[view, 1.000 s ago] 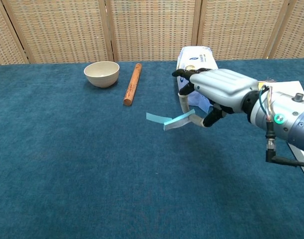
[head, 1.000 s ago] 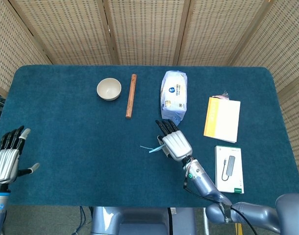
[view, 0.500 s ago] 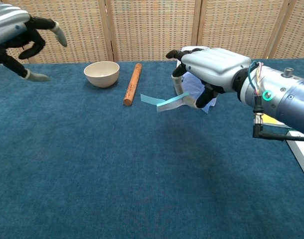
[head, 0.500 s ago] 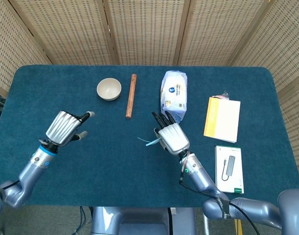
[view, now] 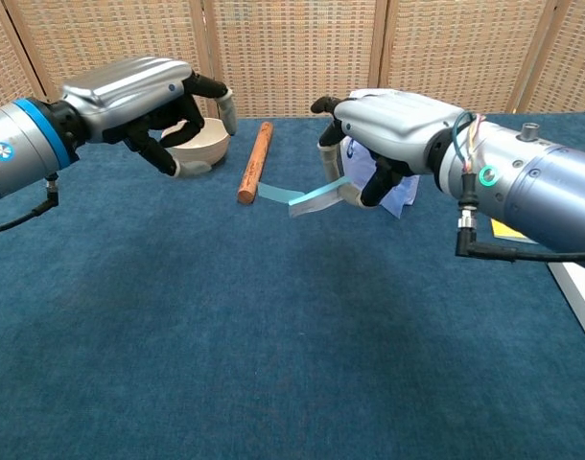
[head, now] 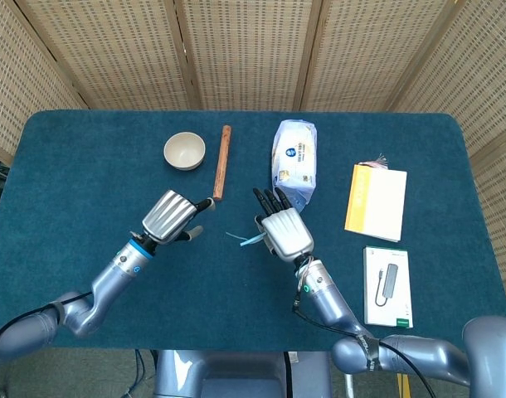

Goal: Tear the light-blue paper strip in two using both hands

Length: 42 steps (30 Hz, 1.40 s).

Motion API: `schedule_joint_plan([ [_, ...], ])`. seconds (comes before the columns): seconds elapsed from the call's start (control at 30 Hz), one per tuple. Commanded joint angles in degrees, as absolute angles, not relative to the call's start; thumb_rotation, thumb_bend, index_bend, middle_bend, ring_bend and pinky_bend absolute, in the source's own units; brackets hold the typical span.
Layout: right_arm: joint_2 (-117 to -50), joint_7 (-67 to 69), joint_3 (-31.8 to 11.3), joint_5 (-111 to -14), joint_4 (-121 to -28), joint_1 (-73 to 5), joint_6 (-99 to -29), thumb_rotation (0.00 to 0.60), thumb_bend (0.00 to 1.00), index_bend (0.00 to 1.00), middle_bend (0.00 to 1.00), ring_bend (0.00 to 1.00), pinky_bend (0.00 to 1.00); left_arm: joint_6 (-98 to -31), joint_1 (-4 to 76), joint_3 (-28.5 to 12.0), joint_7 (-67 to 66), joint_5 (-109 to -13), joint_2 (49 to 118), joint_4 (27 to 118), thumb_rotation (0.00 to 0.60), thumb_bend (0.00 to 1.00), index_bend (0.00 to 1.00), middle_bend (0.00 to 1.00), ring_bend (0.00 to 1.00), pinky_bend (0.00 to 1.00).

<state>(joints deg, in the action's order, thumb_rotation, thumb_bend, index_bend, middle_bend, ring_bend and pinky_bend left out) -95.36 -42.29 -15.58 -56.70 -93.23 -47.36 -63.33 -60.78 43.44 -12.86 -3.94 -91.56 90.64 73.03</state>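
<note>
Right hand raised above the bench near centre, fingers pinching one end of the strip; free end of strip projecting toward 9 o'clock, clear of the bench surface. Left hand at 9 o'clock of the strip, near but apart from it, fingers curled inward, nothing held. Strip intact, in one piece. Bowl at 11 o'clock on the bench, rod just beside it at its 3 o'clock, lying lengthwise front to back. White packet at 12 o'clock of the right hand, partly hidden behind it in chest view. Booklet at 3 o'clock of the right hand, well apart; boxed adapter just below the booklet, toward 5 o'clock.
</note>
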Motion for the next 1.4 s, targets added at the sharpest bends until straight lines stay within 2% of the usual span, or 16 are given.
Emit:
schedule_joint_plan([
  [0.03, -95.8, -43.0, -15.3, -56.3, -93.7, -47.6, -63.8, 0.6, 0.57, 0.62, 0.0, 0.0, 0.0, -60.4, 44.3, -12.8, -3.2, -90.7, 92.0, 72.6, 0.6, 0.38, 0.41, 0.87, 0.97, 1.0],
  [0.43, -96.7, -44.5, -15.0, -56.3, -94.4, -48.6, -65.3, 0.6, 0.57, 0.62, 0.0, 0.0, 0.0, -58.5, 45.4, -11.6, -2.0, -88.0, 93.7, 72.4, 0.6, 0.33, 0.41, 0.87, 0.97, 1.0],
  [0.83, -96.7, -45.1, -14.9, -54.7, -93.6, -49.1, -66.0, 0.6, 0.57, 0.62, 0.0, 0.0, 0.0, -57.9, 44.8, -10.3, 0.3, -85.4, 91.8, 75.5, 0.6, 0.34, 0.41, 0.87, 0.97, 1.0],
  [1.4, -96.5, -43.3, -14.6, -54.1, -92.7, -49.1, -66.1, 0.6, 0.61, 0.62, 0.0, 0.0, 0.0, -56.7, 46.8, -10.0, 2.2, -83.9, 95.3, 72.5, 0.6, 0.35, 0.42, 0.87, 0.97, 1.0],
])
